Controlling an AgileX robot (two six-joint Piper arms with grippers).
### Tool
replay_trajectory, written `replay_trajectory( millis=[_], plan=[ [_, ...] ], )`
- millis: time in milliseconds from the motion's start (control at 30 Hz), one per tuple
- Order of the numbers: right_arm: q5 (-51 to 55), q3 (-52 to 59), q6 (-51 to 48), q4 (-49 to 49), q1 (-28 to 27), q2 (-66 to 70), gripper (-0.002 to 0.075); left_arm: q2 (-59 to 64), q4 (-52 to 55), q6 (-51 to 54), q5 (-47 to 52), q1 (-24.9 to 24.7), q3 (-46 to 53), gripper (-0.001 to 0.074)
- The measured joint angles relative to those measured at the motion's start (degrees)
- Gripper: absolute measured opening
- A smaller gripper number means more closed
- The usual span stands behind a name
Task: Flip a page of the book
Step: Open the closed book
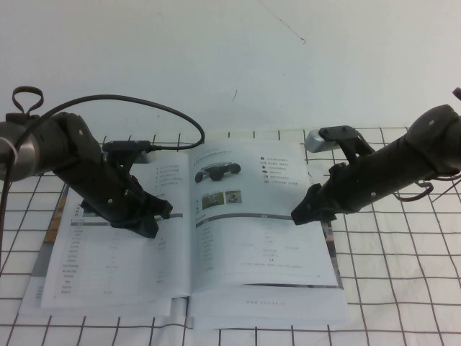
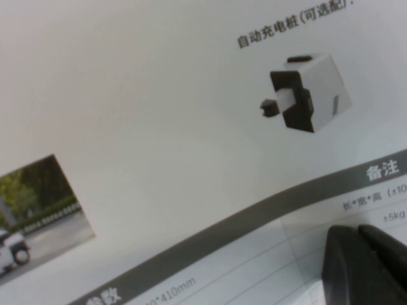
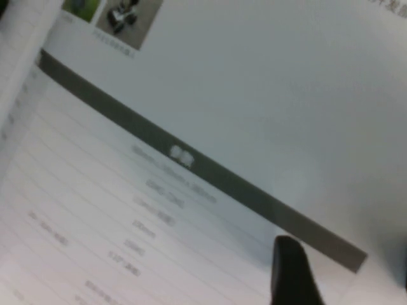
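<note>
book: open flat book (image 1: 216, 238) on the gridded mat (image 1: 403, 252), near its front edge, left of middle
page: right-hand page (image 1: 263, 216) with the black vehicle photo lies flat, not lifted
left gripper: left gripper (image 1: 148, 216) rests low on the left-hand page, looks like it pins it; fully shut
right gripper: right gripper (image 1: 304, 213) at the page's outer edge by the grey bar, claw part open, holds nothing; one fingertip (image 3: 289, 267) just over the paper
step: likely reach and catch the page edge, lift not started
next: probably get a finger under only the top sheet, then sweep it left over the spine while the left side stays pinned
</note>
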Motion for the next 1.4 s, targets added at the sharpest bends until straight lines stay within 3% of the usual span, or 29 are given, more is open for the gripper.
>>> replay_trajectory(
  millis=[367, 667, 1400],
  plan=[
    [2.9, 0.0, -8.0, 10.7, 0.1, 0.0, 0.0368, 0.0, 0.0, 0.0, 0.0, 0.0, 0.0, -0.0002],
    [-1.4, -0.2, 2.6, -4.7, 0.1, 0.0, 0.0368, 0.0, 0.0, 0.0, 0.0, 0.0, 0.0, -0.0002],
    [-4.1, -1.6, 4.4, -6.8, 0.1, 0.1, 0.0367, 0.0, 0.0, 0.0, 0.0, 0.0, 0.0, -0.0003]
  ],
)
